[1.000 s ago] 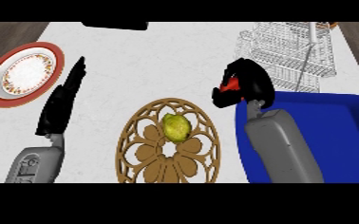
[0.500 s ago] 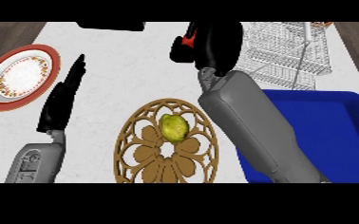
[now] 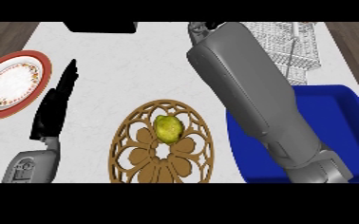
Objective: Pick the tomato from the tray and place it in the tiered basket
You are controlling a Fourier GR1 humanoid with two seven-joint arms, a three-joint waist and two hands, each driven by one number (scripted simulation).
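My right forearm (image 3: 252, 95) reaches up across the middle of the head view. Only a dark sliver of the right hand (image 3: 198, 30) shows at the top edge, left of the wire tiered basket (image 3: 298, 47). The forearm hides most of that hand, and no tomato is visible anywhere. The blue tray (image 3: 329, 123) lies at the right, partly under the arm, and its visible part holds nothing. My left hand (image 3: 52, 109) rests open at the left, fingers straight and pointing up, holding nothing.
A round wooden trivet (image 3: 140, 156) sits at the lower centre with a yellow-green fruit (image 3: 168, 128) on it. A red-rimmed plate (image 3: 17, 83) lies at the left edge. A black object (image 3: 101, 27) sits at the top.
The right arm swung up and left from the tray, carrying the red tomato toward the counter's back. The hand and tomato have now slipped out of sight at the top. The left hand stayed still.
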